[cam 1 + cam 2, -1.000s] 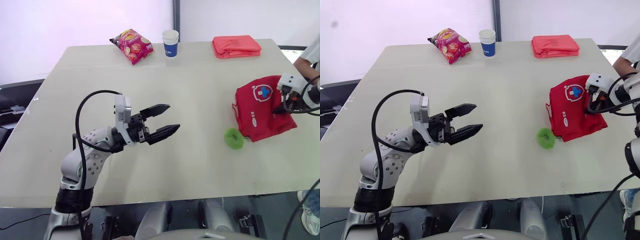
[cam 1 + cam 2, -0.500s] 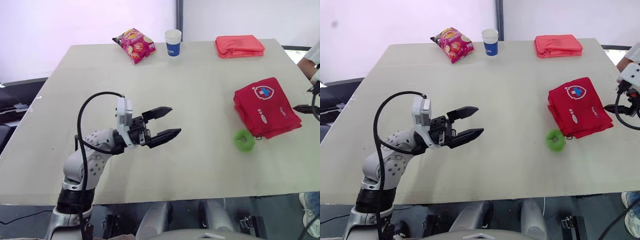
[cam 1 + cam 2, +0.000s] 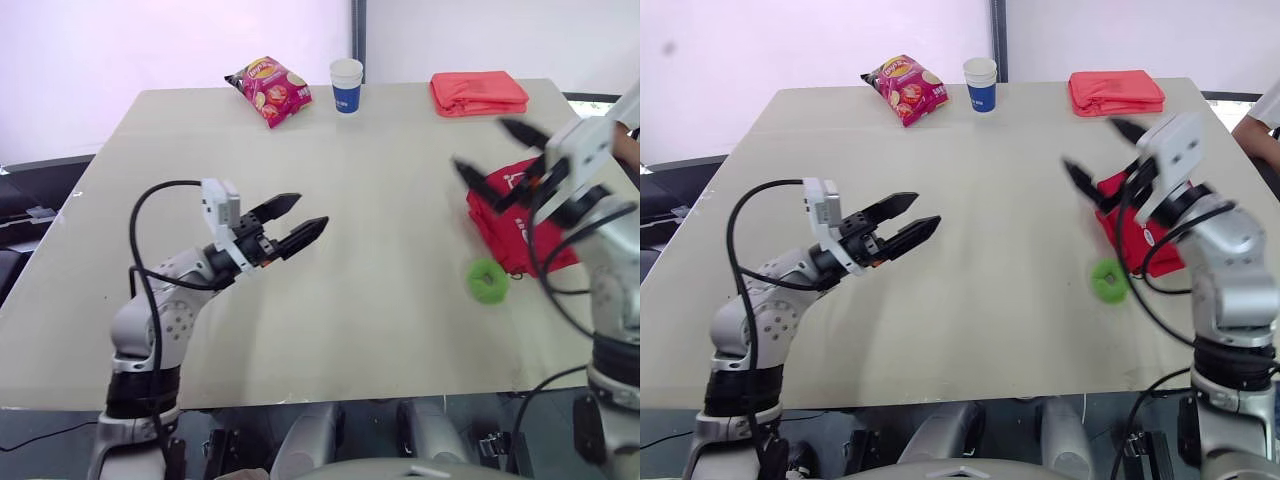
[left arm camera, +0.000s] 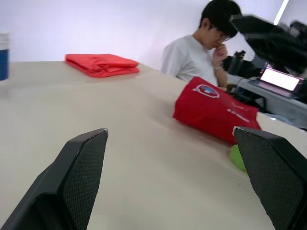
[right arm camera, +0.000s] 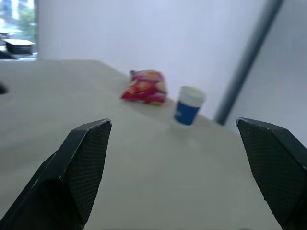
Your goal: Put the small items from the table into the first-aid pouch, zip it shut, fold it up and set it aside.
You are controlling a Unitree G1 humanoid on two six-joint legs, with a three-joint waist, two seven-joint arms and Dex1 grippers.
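Observation:
The red first-aid pouch with its white cross badge lies folded at the table's right side, also seen as the pouch in the left wrist view. A green ring-shaped item rests on the table just in front of it. My right gripper hangs open above the pouch's left edge, holding nothing, and its arm hides part of the pouch. My left gripper is open and empty over the middle-left of the table, pointing towards the pouch.
Along the table's far edge sit a red chip bag, a white and blue paper cup and a folded red cloth. A person sits beyond the table's right side.
My right gripper has opened, let go of the pouch and swung up and left over the table. The left arm has drawn back a little to the left.

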